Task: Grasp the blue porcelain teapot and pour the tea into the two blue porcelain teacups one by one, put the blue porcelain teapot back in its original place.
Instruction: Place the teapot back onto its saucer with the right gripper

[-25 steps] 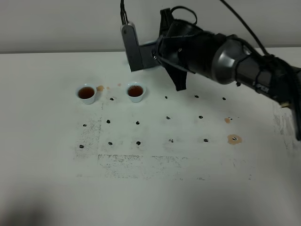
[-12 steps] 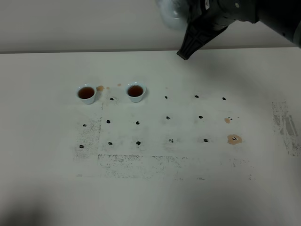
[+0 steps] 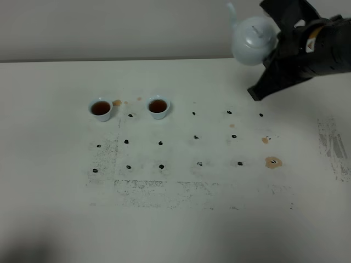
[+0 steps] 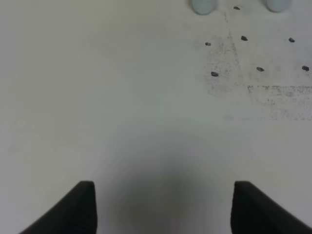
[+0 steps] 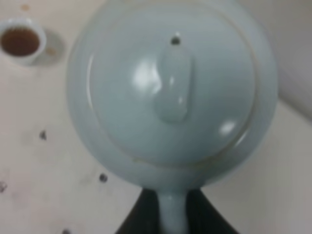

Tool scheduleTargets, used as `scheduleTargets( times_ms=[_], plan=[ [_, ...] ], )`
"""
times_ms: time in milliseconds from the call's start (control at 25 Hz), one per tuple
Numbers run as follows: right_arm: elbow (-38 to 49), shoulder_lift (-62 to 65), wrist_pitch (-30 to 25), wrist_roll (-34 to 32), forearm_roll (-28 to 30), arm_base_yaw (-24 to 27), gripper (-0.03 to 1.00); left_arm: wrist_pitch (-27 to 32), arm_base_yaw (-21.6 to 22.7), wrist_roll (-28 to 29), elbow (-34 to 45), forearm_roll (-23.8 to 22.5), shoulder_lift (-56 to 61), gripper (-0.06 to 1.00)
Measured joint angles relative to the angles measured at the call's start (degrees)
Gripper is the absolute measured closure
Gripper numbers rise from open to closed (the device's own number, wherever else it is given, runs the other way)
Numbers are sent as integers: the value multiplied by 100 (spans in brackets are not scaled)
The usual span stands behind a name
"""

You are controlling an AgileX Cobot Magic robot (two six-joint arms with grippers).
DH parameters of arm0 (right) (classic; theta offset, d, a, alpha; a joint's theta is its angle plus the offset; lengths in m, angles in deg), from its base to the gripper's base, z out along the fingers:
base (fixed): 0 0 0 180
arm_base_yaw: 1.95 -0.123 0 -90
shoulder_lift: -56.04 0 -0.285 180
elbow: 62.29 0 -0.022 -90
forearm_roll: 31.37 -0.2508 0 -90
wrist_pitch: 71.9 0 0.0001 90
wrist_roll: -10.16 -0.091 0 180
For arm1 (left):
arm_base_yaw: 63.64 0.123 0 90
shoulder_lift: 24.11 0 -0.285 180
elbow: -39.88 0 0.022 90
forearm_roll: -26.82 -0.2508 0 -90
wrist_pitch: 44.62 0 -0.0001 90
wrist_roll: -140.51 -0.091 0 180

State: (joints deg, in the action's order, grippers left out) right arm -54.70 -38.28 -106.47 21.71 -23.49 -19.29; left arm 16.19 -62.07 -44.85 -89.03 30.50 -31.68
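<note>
The pale blue teapot hangs high over the table's back right, spout pointing up and left. My right gripper is shut on its loop handle. In the right wrist view the teapot fills the frame, lid and knob toward the camera, with my fingers closed on the handle. Two small blue teacups stand at the back left, the left one and the right one, both holding reddish-brown tea. One cup shows in the right wrist view. My left gripper is open and empty over bare table.
The white table carries a grid of small black dots and brown tea stains at the right. Small stains lie between the cups. A pale wall runs behind the table.
My right arm has swung from above the right cup to the back right, carrying the teapot up and away. The cups have not moved.
</note>
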Motion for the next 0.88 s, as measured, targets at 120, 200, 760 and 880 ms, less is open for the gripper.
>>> scheduleTargets(
  times_ms=[120, 200, 760, 880],
  plan=[
    [535, 157, 7, -58, -441, 325, 89, 0, 0, 0, 0, 0, 0, 35],
    [792, 156, 6, -93, -788, 471, 89, 0, 0, 0, 0, 0, 0, 35],
    [1775, -121, 217, -143, -2018, 925, 89, 0, 0, -6, 0, 0, 0, 35],
    [1833, -322, 228, -143, -2179, 925, 89, 0, 0, -6, 0, 0, 0, 35]
  ],
)
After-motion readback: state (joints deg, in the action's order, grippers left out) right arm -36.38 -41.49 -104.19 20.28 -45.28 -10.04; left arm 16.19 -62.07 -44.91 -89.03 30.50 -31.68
